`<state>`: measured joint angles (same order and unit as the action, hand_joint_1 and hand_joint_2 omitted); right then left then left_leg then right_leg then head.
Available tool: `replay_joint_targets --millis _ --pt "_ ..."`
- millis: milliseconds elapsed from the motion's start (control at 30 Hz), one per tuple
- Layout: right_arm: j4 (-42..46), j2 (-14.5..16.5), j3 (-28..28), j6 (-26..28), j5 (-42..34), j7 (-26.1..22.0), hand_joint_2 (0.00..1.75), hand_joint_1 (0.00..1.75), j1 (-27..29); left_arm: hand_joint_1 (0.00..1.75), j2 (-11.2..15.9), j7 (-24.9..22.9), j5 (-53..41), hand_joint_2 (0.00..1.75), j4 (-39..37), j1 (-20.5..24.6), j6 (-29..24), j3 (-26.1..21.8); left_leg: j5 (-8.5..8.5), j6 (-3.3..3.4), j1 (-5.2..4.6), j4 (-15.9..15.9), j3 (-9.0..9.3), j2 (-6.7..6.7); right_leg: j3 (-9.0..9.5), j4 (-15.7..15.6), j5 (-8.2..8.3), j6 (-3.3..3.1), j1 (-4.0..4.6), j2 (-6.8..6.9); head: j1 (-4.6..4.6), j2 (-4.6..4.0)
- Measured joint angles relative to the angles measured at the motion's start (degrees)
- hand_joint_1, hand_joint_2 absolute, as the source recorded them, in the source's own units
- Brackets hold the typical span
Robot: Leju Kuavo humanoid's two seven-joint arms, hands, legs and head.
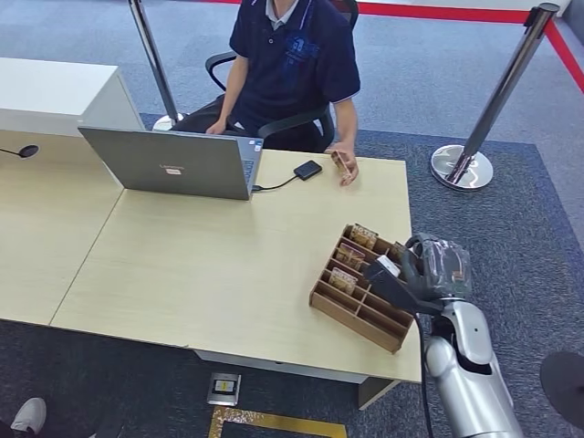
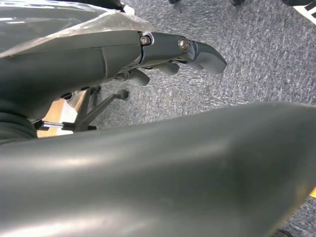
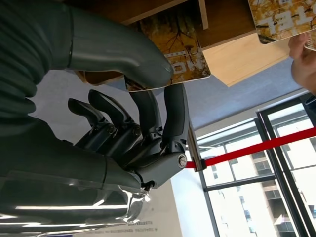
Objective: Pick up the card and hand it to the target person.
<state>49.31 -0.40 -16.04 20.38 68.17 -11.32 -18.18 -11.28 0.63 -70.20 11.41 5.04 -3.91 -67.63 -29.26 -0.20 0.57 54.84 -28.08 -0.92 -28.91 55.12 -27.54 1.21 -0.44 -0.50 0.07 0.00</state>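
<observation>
A robot's right hand (image 1: 389,274) reaches over a wooden tray (image 1: 361,315) of cards at the near right corner of a pale wood counter (image 1: 206,265). In the right wrist view, the hand's grey thumb (image 3: 123,49) and dark fingers (image 3: 175,116) close on the edge of a yellow-patterned card (image 3: 182,54) that sits in one of the tray's slots; the card is not clear of the tray. More cards of the same pattern fill neighbouring slots (image 1: 342,280).

Across the counter a person in a dark polo shirt (image 1: 296,55) sits in an office chair, one hand (image 1: 347,167) resting on the counter's far edge and holding a small card-like item. Just beside that hand lies a black phone (image 1: 307,170), its cable running to an open grey laptop (image 1: 169,164) further left.

The robot's left hand (image 2: 175,52) hangs over grey carpet, its fingers lying fairly straight and close together with nothing in them, seen in the left wrist view beside a chair base (image 2: 97,106).

Behind the person, chrome posts (image 1: 493,100) carry a red barrier belt (image 1: 441,13) across the carpeted floor.
</observation>
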Motion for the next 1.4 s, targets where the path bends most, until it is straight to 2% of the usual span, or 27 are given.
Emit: replay_joint_targets --millis 433,633,767,967,1267,1400 --pt "15.6 -1.4 -0.2 -1.1 3.4 0.4 1.75 1.75 5.5 0.00 0.0 0.2 0.3 0.00 0.0 0.0 0.0 0.0 0.00 0.00 0.00 0.0 -0.02 0.00 -0.01 0.0 0.00 0.00 0.00 0.00 0.00 0.00" --pt "21.8 -1.7 -2.4 -1.7 3.8 -1.9 1.75 1.75 5.4 0.00 0.0 0.7 0.4 0.00 0.0 0.0 0.0 0.0 0.00 0.00 0.00 0.0 -0.02 0.00 0.00 0.0 0.00 0.00 0.00 0.00 0.01 0.00" --pt "22.9 -1.0 -4.6 -1.6 2.4 -3.3 1.75 1.75 3.0 0.00 0.0 0.7 0.2 0.00 0.0 0.0 0.1 0.0 0.00 -0.01 0.00 0.0 -0.03 0.01 0.00 0.0 0.01 -0.01 0.00 0.00 0.01 0.00" --pt "15.6 2.9 -6.6 1.5 0.3 -5.0 1.75 1.75 -5.6 0.00 -0.1 0.7 -1.1 0.00 -0.1 0.2 0.7 0.0 0.07 -0.04 0.01 0.0 -0.01 0.02 0.00 0.1 0.05 -0.03 0.01 0.00 0.00 0.00" --pt "-3.4 10.9 -7.3 10.3 2.6 -7.1 1.75 1.75 -19.0 0.00 -0.1 0.7 -2.2 0.00 -0.2 0.6 0.8 0.0 0.12 -0.08 0.01 0.0 -0.03 0.02 -0.05 0.1 0.08 -0.05 0.01 0.00 0.00 0.00" --pt "-11.4 13.4 -7.3 13.1 3.9 -6.7 1.75 1.75 -23.8 0.00 -0.1 0.6 -2.3 0.00 -0.3 0.6 0.8 0.0 0.12 -0.08 0.01 0.0 -0.03 0.01 -0.04 0.1 0.08 -0.05 0.01 0.00 -0.01 0.00"
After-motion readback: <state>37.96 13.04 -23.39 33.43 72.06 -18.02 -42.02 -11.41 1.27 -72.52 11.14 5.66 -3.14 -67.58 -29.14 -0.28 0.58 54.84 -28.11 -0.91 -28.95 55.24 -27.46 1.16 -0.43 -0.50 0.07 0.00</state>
